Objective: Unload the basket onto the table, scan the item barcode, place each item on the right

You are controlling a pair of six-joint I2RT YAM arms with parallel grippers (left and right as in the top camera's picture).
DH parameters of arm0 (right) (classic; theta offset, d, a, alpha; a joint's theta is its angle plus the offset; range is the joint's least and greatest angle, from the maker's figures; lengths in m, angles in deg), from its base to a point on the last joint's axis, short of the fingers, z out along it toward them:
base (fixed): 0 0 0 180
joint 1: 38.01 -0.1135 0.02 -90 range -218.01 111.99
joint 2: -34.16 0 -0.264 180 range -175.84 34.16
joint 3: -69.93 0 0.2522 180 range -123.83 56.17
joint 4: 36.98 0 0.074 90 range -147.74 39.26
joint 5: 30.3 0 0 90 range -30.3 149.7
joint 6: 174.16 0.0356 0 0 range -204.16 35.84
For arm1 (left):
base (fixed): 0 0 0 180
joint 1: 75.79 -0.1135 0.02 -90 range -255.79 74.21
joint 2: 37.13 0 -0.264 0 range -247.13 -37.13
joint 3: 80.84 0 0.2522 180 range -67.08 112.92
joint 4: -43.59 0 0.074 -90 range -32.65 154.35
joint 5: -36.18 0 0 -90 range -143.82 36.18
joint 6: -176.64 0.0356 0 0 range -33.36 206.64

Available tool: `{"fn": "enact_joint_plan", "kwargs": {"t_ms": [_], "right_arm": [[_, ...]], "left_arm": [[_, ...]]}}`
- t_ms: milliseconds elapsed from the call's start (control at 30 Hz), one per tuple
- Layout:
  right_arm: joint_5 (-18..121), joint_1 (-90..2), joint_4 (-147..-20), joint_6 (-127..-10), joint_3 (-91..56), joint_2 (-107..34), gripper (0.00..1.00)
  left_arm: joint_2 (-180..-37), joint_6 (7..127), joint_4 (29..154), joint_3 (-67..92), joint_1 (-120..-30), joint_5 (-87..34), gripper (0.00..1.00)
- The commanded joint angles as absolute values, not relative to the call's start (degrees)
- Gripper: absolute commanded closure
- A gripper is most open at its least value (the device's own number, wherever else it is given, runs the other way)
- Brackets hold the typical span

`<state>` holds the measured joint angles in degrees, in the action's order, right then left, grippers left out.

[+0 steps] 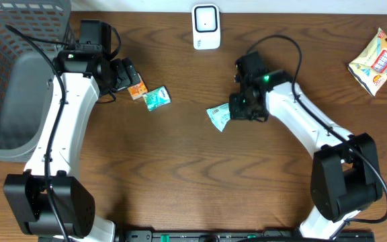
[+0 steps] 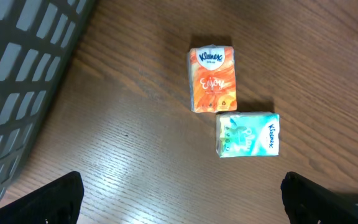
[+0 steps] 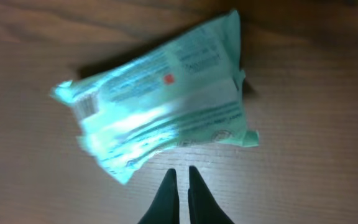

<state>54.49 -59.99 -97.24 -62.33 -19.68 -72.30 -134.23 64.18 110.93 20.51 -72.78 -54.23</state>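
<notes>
The green packet [image 3: 160, 118], print blurred, lies on the tabletop [image 3: 30, 186] just beside the right end effector [image 3: 180, 180], pressed together and empty; the left end effector [image 2: 180, 183] gapes over an orange Kleenex pack [image 2: 212, 79] and a teal Kleenex pack [image 2: 247, 134].

Overhead top-down; right wrist close over packet [image 3: 160, 106]

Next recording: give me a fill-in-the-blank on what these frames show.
The right gripper is ___, its fingertips by the mint-green packet with nothing between them.
The left gripper hangs open above a teal Kleenex pack and a second Kleenex pack coloured ___.
The grey basket sits beside the ___ arm.
Missing: shut; orange; left.
</notes>
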Motion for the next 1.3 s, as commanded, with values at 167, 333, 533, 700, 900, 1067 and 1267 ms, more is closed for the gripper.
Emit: {"fn": "enact_joint_plan", "kwargs": {"t_ms": [167,333,533,700,900,1067,1267], "right_arm": [[56.8,-59.6,-83.0,-56.7,-10.5,-72.4,0.9],[58.3,-58.1,-74.2,-57.1,-9.5,-72.4,0.89],[54.6,-57.6,-68.6,-57.4,-10.4,-72.3,0.87],[51.6,-57.3,-71.0,-57.5,-11.8,-72.0,0.84],[50.9,-55.7,-77.5,-57.7,-15.7,-70.7,0.8],[48.1,-53.6,-78.4,-60.0,-17.1,-69.1,0.49],[45.6,-52.5,-79.8,-60.0,-17.1,-69.1,0.24]], "left_arm": [[-134.5,64.6,111.1,20.8,-73.0,-54.9,0.0],[-134.5,64.6,111.1,20.8,-73.0,-54.9,0.0],[-134.5,64.6,111.1,20.8,-73.0,-54.9,0.0],[-134.5,64.6,111.1,20.8,-73.0,-54.9,0.0],[-134.5,64.5,111.1,20.8,-73.0,-54.9,0.0],[-134.5,64.6,111.1,20.8,-73.0,-54.9,0.0],[-134.5,64.6,111.1,20.8,-73.0,-54.9,0.0]]}}
